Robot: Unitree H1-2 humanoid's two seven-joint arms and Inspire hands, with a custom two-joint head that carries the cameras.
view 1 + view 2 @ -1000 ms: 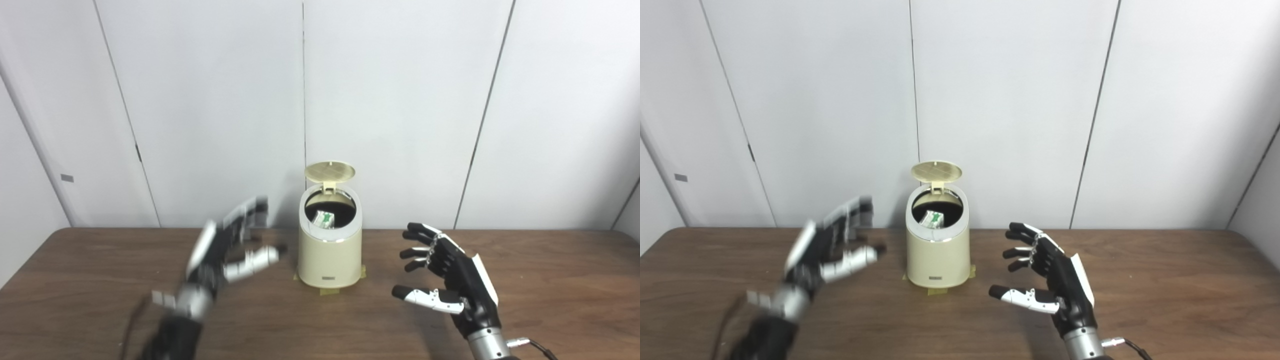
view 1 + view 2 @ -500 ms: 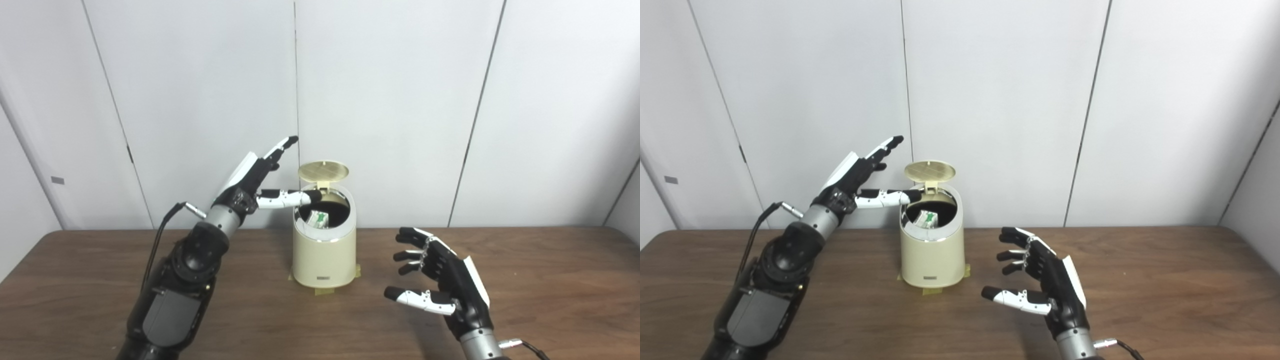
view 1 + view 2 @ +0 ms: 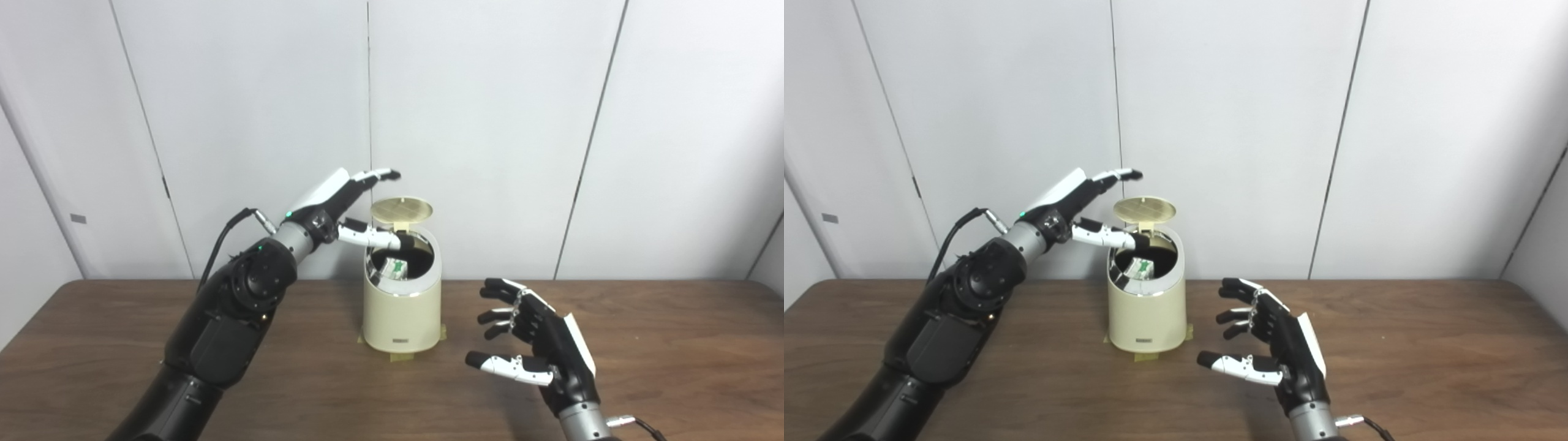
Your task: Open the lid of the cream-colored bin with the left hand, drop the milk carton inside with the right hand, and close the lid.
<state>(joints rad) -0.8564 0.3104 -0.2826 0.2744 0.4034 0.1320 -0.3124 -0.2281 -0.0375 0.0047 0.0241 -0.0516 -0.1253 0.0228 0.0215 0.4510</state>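
1. My left hand (image 3: 334, 205) is up by the cream-colored bin (image 3: 402, 306), fingers spread, holding nothing, thumb over the rim.
2. The lid (image 3: 402, 209) is standing open.
3. The milk carton (image 3: 393, 267) sits inside the bin.
4. My right hand (image 3: 542, 343) hovers over the table (image 3: 674, 343), fingers apart, empty.

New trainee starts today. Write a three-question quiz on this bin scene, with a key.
1. True or false: the lid of the cream-colored bin stands open.
2. Where is the milk carton? A) on the table B) inside the bin C) in the right robot hand
3. Fill in: the left robot hand is raised beside the ___.

Key:
1. True
2. B
3. Lid; the right robot hand waits open over the table.
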